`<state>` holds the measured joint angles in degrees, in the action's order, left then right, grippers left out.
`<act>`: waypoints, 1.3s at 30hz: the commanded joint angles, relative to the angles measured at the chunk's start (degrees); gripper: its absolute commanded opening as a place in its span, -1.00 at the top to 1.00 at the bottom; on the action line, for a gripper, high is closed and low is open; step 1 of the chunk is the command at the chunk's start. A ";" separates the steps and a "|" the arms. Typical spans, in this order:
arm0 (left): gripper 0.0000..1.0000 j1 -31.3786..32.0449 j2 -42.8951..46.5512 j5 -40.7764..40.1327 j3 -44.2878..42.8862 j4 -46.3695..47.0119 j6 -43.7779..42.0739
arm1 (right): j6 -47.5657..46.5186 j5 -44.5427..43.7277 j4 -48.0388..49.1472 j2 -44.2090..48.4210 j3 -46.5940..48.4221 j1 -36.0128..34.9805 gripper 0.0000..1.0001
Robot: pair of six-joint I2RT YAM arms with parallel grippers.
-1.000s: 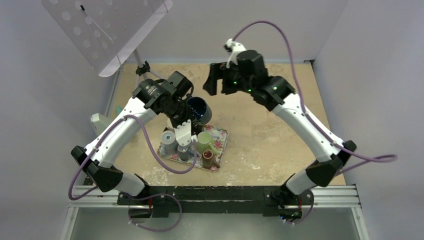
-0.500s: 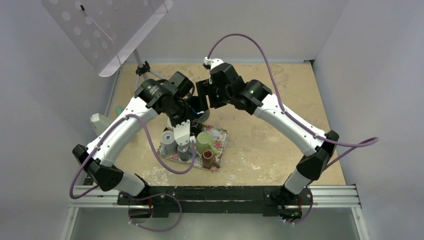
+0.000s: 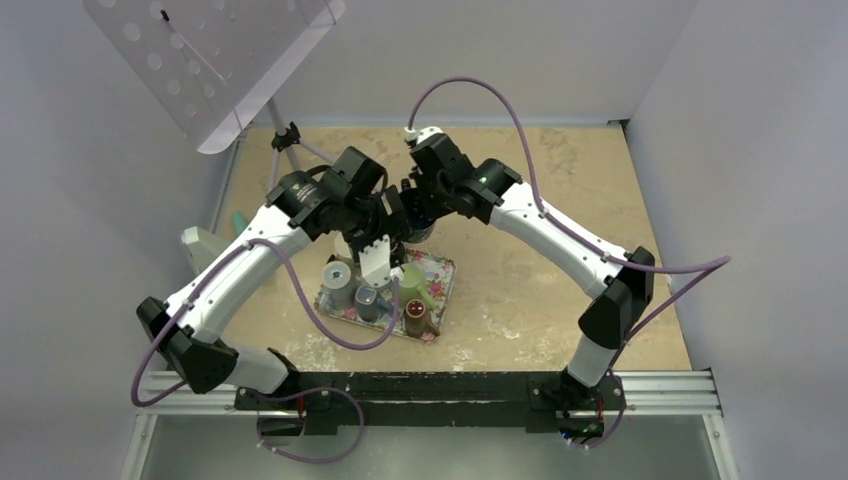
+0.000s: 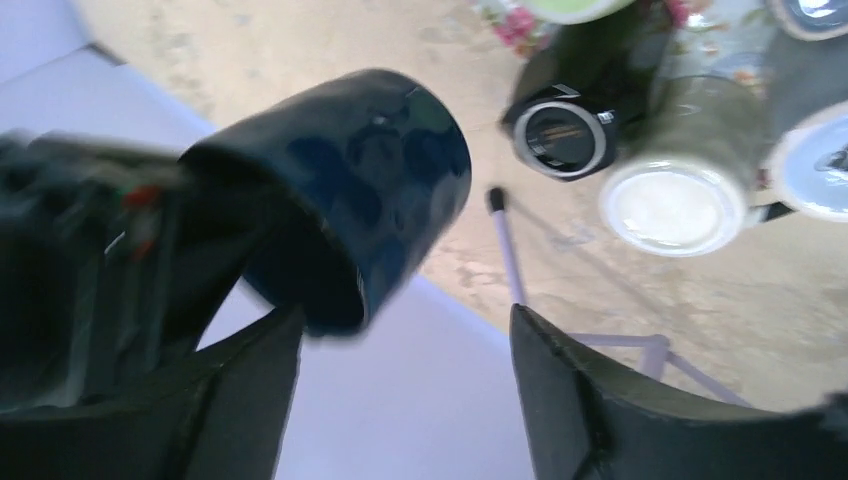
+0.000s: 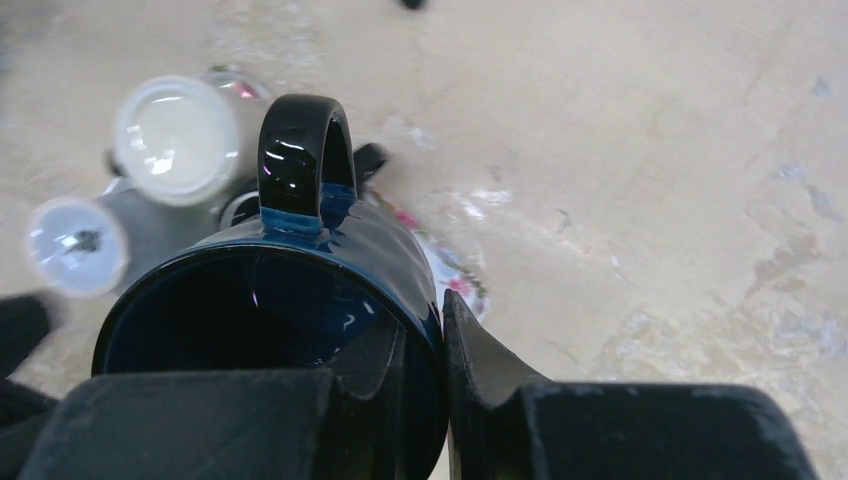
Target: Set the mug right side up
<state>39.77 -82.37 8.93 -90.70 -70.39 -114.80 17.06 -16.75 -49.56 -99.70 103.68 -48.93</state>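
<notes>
The jaws of the right gripper (image 5: 425, 335) are clamped on the wall of the glossy dark blue ceramic mug (image 5: 365, 250), with one finger inside the mouth and one outside. The jaws of the left gripper (image 4: 405, 320) are spread wide apart, with the mug seen just beyond them. The mug is held tilted in the air, on the far side of the flowered rectangular tray (image 3: 441, 276), on which a pale green cup (image 3: 410, 283) and a grey cup (image 3: 338, 281) are seen.

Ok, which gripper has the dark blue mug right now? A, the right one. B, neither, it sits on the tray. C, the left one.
A: the right gripper pinches the mug by its wall, one finger inside and one outside, while the left gripper stands open, off it.
</notes>
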 commanded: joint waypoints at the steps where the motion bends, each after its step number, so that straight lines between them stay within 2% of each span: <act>1: -0.77 -0.39 6.69 6.57 0.20 9.43 6.25 | 0.02 0.74 8.16 6.62 -5.12 9.93 1.00; 3: -0.89 -0.39 7.71 7.22 0.09 9.85 11.21 | -1.47 1.35 12.07 7.92 -8.65 16.82 1.00; 8: -0.93 -0.48 8.51 8.93 -0.41 6.20 29.07 | -3.84 2.87 18.71 5.29 -11.95 31.95 1.00; 11: -0.91 -0.56 7.70 12.04 -1.60 0.57 43.06 | -4.31 3.96 20.57 0.74 -10.17 39.59 1.00; 15: -0.88 -0.57 8.82 20.30 2.07 -4.57 53.32 | -5.58 4.13 21.80 -7.10 -5.27 46.20 1.00; 19: -0.87 -0.57 11.14 24.85 7.84 -4.08 56.77 | -5.62 3.71 20.57 -15.05 -0.53 48.65 1.00; 26: -0.84 -0.57 11.76 22.11 12.00 -1.03 58.58 | -5.13 4.52 21.10 -22.07 2.00 51.13 1.00; 30: -0.83 -0.56 8.85 20.48 10.14 1.60 60.51 | -4.76 6.41 21.21 -23.34 2.18 51.21 1.00; 32: -0.82 -0.57 6.03 19.50 7.17 2.19 61.75 | -5.03 6.94 20.52 -23.00 2.70 51.21 0.54; 33: -0.81 -0.57 4.30 19.06 5.13 2.02 62.26 | -5.28 7.13 19.97 -22.51 3.01 51.21 0.21; 34: -0.80 -0.53 2.04 18.81 2.79 1.74 62.85 | -5.52 7.42 19.51 -21.40 3.10 51.21 0.02; 36: -0.75 -0.40 -2.94 18.52 -2.54 1.02 63.98 | -6.22 8.24 19.39 -18.51 2.52 51.21 -0.26; 37: -0.70 -0.20 -5.60 18.32 -5.52 0.22 64.08 | -6.58 8.43 19.29 -16.58 1.97 51.21 -0.50; 39: -0.63 0.84 -10.32 18.12 -10.63 -1.96 62.73 | -7.35 8.60 19.27 -12.45 0.24 51.21 -0.64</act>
<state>39.51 -85.82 27.51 -91.98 -71.37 -53.12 11.44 -9.52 -31.66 -122.80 103.83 2.52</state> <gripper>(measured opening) 0.840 0.761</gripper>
